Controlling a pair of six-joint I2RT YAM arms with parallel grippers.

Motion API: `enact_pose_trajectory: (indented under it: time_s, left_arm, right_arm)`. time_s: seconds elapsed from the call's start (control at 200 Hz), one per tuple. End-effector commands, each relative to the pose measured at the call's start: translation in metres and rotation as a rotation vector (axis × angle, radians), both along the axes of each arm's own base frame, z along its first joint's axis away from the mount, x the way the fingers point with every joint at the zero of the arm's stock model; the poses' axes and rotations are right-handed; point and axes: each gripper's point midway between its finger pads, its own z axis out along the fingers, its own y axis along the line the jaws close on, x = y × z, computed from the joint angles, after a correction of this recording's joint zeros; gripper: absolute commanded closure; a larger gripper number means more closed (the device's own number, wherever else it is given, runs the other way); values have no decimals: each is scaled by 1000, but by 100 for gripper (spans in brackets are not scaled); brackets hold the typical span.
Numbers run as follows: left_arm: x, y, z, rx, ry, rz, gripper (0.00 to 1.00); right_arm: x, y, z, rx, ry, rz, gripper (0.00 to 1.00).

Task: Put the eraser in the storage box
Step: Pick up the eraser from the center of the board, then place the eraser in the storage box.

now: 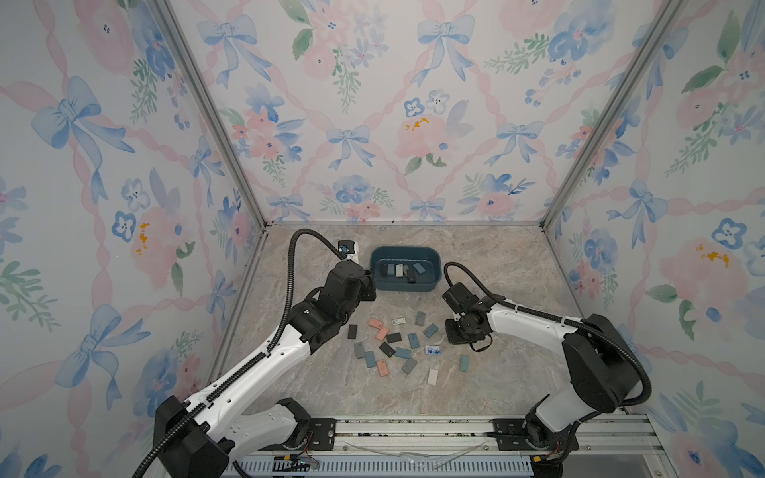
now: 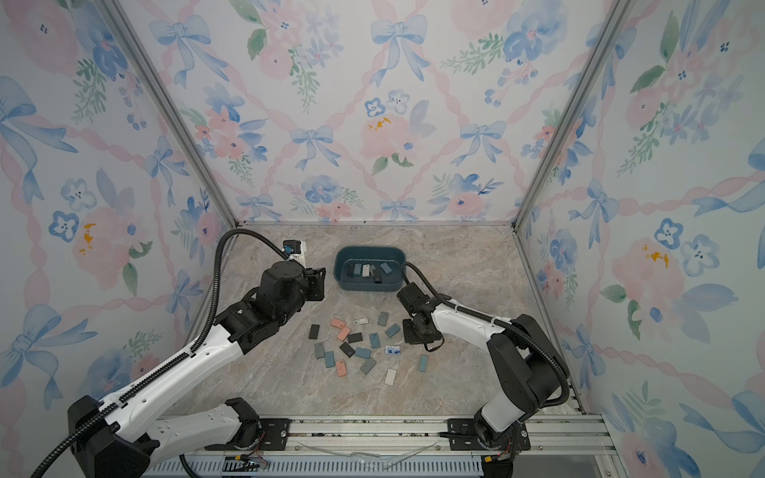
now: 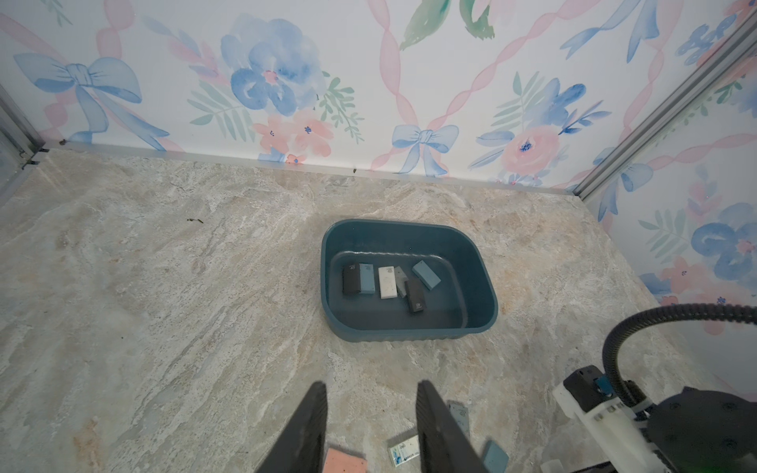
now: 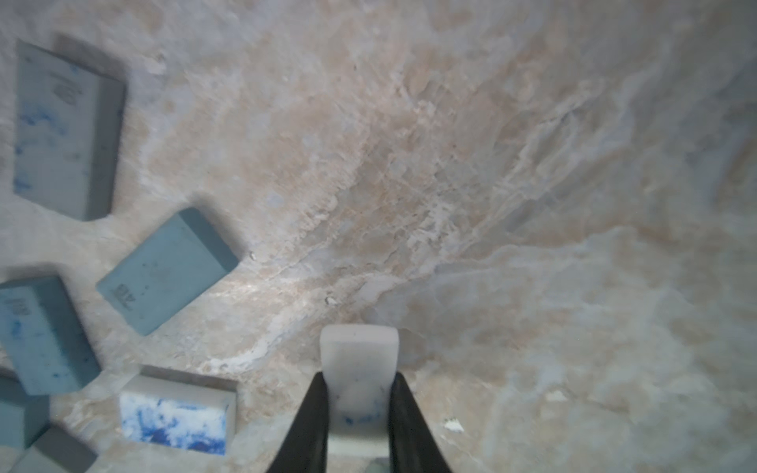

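A marbled beige tabletop (image 1: 517,256) sits inside a booth of floral wallpaper (image 1: 372,124) with blue bows, framed by aluminium posts (image 1: 216,124). Left of the storage box (image 1: 405,249), the left gripper (image 3: 370,387) hovers with its jaws apart and nothing between them, pointed toward the box. The storage box stands toward the back wall, with several stored erasers (image 3: 387,282) lying on its floor. In front of the box, loose erasers (image 1: 393,343) in pink, grey, blue, black and white lie scattered on the tabletop. In front of the box's right end, the right gripper (image 4: 358,381) points down, clamped on a white eraser (image 4: 358,348) whose end juts past the fingertips, outside the box.
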Motion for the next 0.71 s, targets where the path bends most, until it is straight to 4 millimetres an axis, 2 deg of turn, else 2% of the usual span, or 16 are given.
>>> enact_pose_trajectory:
  time_s: [0.0,0.53,0.55,0.7]
  left_arm:
    - [-2,5,1,-5,-14,17,61]
    - [-10,11,-11,-30,7,34,61]
    - [-10,11,-13,-32,11,35,61]
    - [-13,12,-20,-45,27,35,61]
  right_arm:
    - [10,9,27,19,-60,15,75]
    - [87,46,98,122,-237,76,73]
    - [89,47,90,110,-220,78,73]
    - [111,51,97,113,-239,86,73]
